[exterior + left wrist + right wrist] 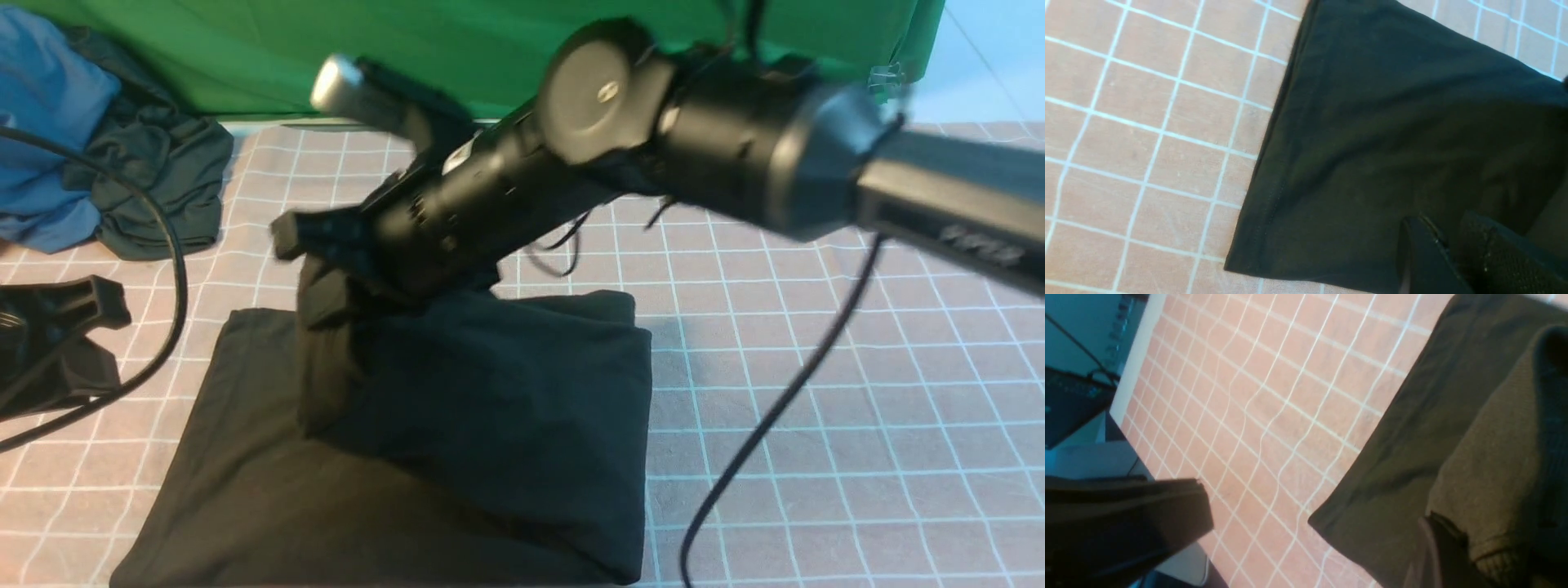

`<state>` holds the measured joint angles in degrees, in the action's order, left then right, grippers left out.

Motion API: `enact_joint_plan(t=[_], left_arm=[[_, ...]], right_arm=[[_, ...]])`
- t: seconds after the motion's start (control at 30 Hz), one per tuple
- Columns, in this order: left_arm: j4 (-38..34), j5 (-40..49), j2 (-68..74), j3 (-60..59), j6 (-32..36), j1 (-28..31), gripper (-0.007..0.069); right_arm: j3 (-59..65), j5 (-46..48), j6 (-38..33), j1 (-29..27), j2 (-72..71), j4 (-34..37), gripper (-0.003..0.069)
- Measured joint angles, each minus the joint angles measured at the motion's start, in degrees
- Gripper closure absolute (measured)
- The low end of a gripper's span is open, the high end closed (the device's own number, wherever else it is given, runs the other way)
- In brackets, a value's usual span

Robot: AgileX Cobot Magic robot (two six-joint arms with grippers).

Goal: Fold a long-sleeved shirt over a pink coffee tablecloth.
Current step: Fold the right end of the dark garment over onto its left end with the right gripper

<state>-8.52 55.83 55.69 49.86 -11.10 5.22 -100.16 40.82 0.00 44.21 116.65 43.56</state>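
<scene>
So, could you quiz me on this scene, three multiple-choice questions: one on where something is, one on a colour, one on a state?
1. Where is the bunched blue and dark cloth? A) far left B) near right C) dead centre
2. What colour is the plain cloth at the back? A) red B) green C) white
3. How is the long-sleeved shirt? A) fully flat B) partly lifted by the right gripper C) hanging off the table

1 A: it sits far left. 2 B: it is bright green. 3 B: fabric peaks up to its jaws; the rest lies on the pink coffee tablecloth.
</scene>
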Motion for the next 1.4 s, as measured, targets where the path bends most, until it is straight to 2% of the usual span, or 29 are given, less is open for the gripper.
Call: enact_joint_plan(t=[0.37, 0.7, 0.8, 1.03, 1.1, 1.2, 1.27, 1.33, 1.4], left_arm=[[0.39, -0.07, 0.00, 0.00, -0.36, 0.00, 0.0466], [0.39, -0.07, 0.00, 0.00, -0.36, 0.00, 0.0465], [0.39, -0.07, 0.00, 0.00, -0.36, 0.00, 0.0465], [0.51, -0.07, 0.00, 0.00, -0.36, 0.00, 0.0463], [0.63, -0.07, 0.00, 0.00, -0.36, 0.00, 0.0463], [0.67, -0.07, 0.00, 0.00, -0.36, 0.00, 0.0463], [0.67, -0.07, 0.00, 0.00, -0.36, 0.00, 0.0463], [0.67, -0.07, 0.00, 0.00, -0.42, 0.00, 0.0463], [0.67, 0.15, 0.00, 0.00, -1.32, 0.00, 0.0463]], right_arm=[[-5.58, -1.58, -0.44, 1.28, 6.78, 2.92, 0.0578], [-5.90, -5.86, -0.44, 1.88, 9.45, 4.20, 0.0562], [-5.95, -7.26, -0.71, 2.79, 9.78, 4.65, 0.0502], [-6.26, -7.64, -1.91, 3.77, 9.85, 5.90, 0.0232], [-6.26, -6.63, -2.29, 3.56, 9.85, 5.90, 0.0197], [-6.26, -3.20, -5.98, 2.34, 9.49, 5.84, 0.0194], [-6.26, -0.49, -7.47, 0.44, 8.67, 5.30, 0.0223], [-6.48, 2.97, -8.23, -1.64, 7.65, 3.61, 0.0279], [-7.89, 8.40, -9.55, -4.91, 6.18, -0.57, 0.0394]])
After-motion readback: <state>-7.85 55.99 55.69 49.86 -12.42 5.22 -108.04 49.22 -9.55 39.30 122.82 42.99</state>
